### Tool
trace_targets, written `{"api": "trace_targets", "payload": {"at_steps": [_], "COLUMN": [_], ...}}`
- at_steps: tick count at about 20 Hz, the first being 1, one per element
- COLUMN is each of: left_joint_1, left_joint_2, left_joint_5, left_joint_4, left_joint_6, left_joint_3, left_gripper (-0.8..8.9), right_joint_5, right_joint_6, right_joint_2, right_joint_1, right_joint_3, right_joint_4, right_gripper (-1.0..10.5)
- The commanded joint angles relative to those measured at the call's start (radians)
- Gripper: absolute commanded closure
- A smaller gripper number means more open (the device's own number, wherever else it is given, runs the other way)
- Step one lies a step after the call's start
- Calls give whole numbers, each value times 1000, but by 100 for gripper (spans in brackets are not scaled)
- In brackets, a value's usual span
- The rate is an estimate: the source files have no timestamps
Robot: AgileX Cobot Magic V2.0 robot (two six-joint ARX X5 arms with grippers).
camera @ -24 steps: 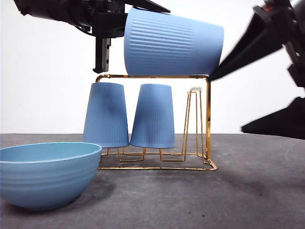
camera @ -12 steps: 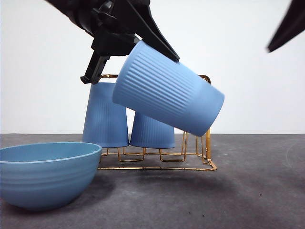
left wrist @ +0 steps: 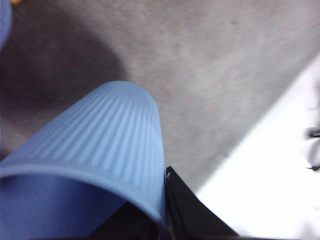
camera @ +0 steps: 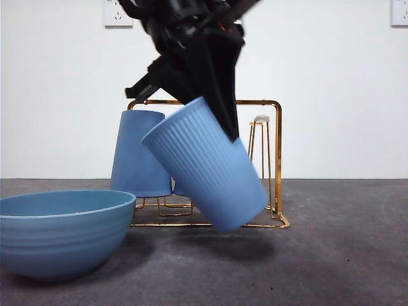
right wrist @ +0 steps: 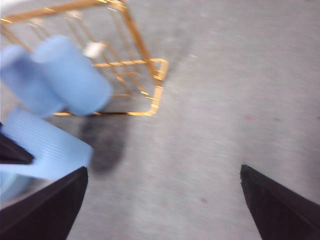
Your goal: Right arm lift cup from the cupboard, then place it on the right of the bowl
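Cup (camera: pixel 207 171): lower than a second ago, down from above the cupboard's (camera: pixel 275 159) top bar to frame centre; turned from lying nearly level to steeply tilted, base toward lower right, just above the table.

Left gripper (camera: pixel 220 105): clamped on the cup's rim, shifted from upper left to top centre.

Second arm: gone from the right edge.

Three periwinkle cups are in view: one cup (camera: pixel 207 169) hangs tilted above the table, a second cup (camera: pixel 139 153) stands inverted on the cupboard (camera: pixel 278 159), and a third cup (right wrist: pixel 75 80) sits beside it. One bowl (camera: pixel 60 233) is present.
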Motion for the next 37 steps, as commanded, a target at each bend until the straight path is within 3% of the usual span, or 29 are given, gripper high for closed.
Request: {"api": "trace_targets", "payload": {"at_steps": [1, 7, 16, 20, 23, 25, 27, 31, 35, 36, 37], "left_joint_1": [-51, -148, -188, -190, -190, -190, -189, -167, -109, 88, 115], "left_joint_2": [70, 268, 408, 407, 407, 390, 350, 225, 53, -441, -512], "left_joint_5": [-129, -368, -371, -371, -371, -371, -371, -371, -371, -391, -391], "left_joint_4": [-84, -320, -393, -397, -419, -420, -422, -425, -425, -245, -209], "left_joint_6": [80, 153, 169, 167, 147, 132, 132, 134, 134, 163, 166], "left_joint_3": [106, 324, 427, 463, 530, 557, 557, 556, 518, 62, -8], "left_gripper": [807, 807, 798, 447, 397, 310, 251, 251, 252, 253, 252], "right_joint_5": [27, 24, 24, 24, 24, 24, 24, 19, -66, -96, -112], "right_joint_6": [-37, -39, -39, -40, -40, -41, -41, -48, -86, -124, -138], "right_joint_2": [2, 2, 2, 2, 2, 2, 2, 2, 2, 2, 2], "right_joint_1": [4, 4, 4, 4, 4, 4, 4, 4, 5, 5, 5], "right_joint_3": [25, 26, 26, 26, 26, 26, 26, 26, 26, 26, 26], "right_joint_4": [-23, -29, -36, -36, -36, -36, -36, -34, 0, 39, 40], "right_gripper": [460, 460, 460, 460, 460, 460, 460, 460, 460, 460, 460]}}
